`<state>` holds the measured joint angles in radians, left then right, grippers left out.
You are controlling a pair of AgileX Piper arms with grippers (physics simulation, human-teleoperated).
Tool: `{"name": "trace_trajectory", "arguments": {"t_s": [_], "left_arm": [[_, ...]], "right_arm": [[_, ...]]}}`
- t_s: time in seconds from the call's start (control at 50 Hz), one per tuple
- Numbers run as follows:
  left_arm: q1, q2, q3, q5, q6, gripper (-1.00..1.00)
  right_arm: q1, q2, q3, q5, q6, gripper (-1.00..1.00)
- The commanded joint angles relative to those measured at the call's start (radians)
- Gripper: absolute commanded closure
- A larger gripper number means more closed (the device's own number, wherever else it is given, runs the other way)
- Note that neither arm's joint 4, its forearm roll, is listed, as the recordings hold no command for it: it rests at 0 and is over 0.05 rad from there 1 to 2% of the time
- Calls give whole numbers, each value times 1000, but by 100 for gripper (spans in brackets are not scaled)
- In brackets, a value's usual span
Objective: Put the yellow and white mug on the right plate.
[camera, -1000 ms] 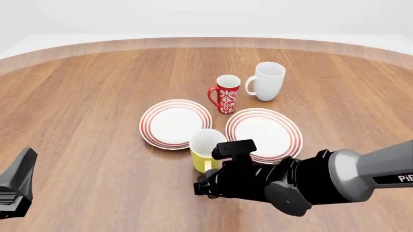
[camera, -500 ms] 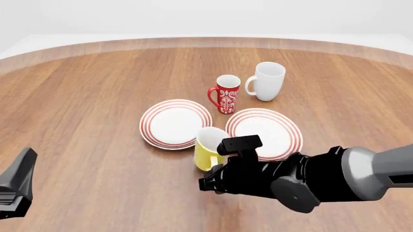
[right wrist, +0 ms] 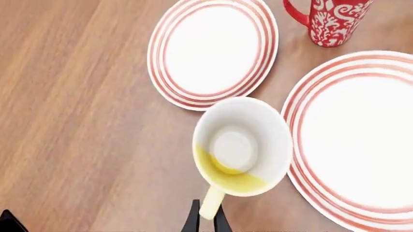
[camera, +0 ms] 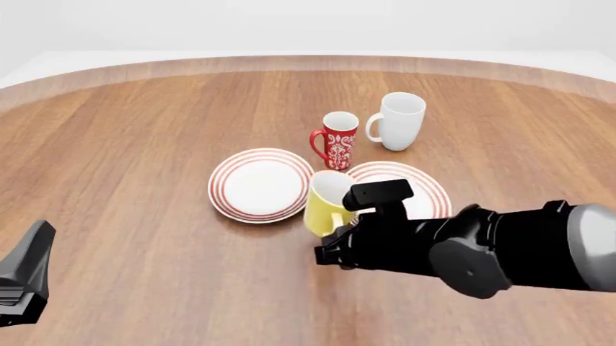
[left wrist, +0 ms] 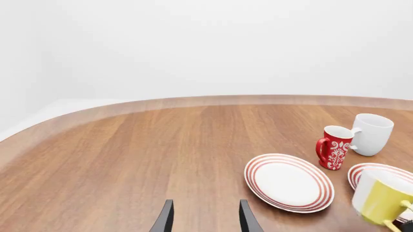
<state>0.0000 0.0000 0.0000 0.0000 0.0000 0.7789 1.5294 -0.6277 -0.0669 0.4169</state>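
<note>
The yellow and white mug (camera: 325,203) hangs tilted above the table between the two plates, at the left edge of the right plate (camera: 435,196). My right gripper (camera: 333,232) is shut on its yellow handle. In the right wrist view the two fingers (right wrist: 193,220) pinch the handle below the mug's white inside (right wrist: 240,145), with the right plate (right wrist: 361,140) beside it. My left gripper (left wrist: 205,220) is open and empty, low at the near left of the table (camera: 24,277). The mug also shows in the left wrist view (left wrist: 380,198).
The look-alike left plate (camera: 260,184) lies just left of the mug. A red white-patterned mug (camera: 337,140) and a taller all-white mug (camera: 397,121) stand behind the plates. The wooden table's curved far edge (camera: 308,63) runs across the back.
My right gripper has lifted the yellow mug and carried it to the right and farther away, toward the right plate. The mug now tilts. The left arm has not moved.
</note>
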Motion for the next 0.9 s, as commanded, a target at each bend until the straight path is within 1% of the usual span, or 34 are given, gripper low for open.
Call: {"name": "trace_trajectory", "arguments": {"t_s": [0.02, 0.06, 0.1, 0.12, 0.22, 0.24, 0.36, 0.44, 0.48, 0.5, 0.52, 0.54, 0.56, 0.58, 0.64, 0.68, 0.72, 0.9], "left_arm": [[0, 0, 0, 0, 0, -100], [0, 0, 0, 0, 0, -100], [0, 0, 0, 0, 0, -100], [0, 0, 0, 0, 0, -100], [0, 0, 0, 0, 0, -100], [0, 0, 0, 0, 0, -100], [0, 0, 0, 0, 0, -100], [0, 0, 0, 0, 0, -100], [0, 0, 0, 0, 0, -100], [0, 0, 0, 0, 0, -100], [0, 0, 0, 0, 0, -100], [0, 0, 0, 0, 0, -100], [0, 0, 0, 0, 0, -100], [0, 0, 0, 0, 0, -100], [0, 0, 0, 0, 0, -100], [0, 0, 0, 0, 0, -100], [0, 0, 0, 0, 0, -100], [0, 0, 0, 0, 0, -100]], "right_arm": [[-28, -59, -15, 56, -37, 100], [-37, -72, -21, 73, -50, 100], [-53, -88, -32, 97, -76, 100], [-56, -100, -43, 121, -84, 100], [-69, -102, -56, 136, -112, 100], [-72, -108, -71, 158, -121, 100], [-102, -83, -74, 151, -161, 100], [-136, -89, -93, 176, -198, 100], [-171, -93, -94, 186, -241, 100], [-169, -91, -95, 184, -235, 100], [-176, -91, -97, 184, -242, 100], [-186, -80, -90, 168, -254, 100], [-188, -80, -89, 167, -254, 100], [-203, -85, -101, 187, -272, 100], [-225, -83, -89, 173, -287, 100], [-241, -90, -102, 194, -306, 100], [-255, -87, -98, 190, -318, 100], [-275, -53, -94, 160, -329, 100]]}}
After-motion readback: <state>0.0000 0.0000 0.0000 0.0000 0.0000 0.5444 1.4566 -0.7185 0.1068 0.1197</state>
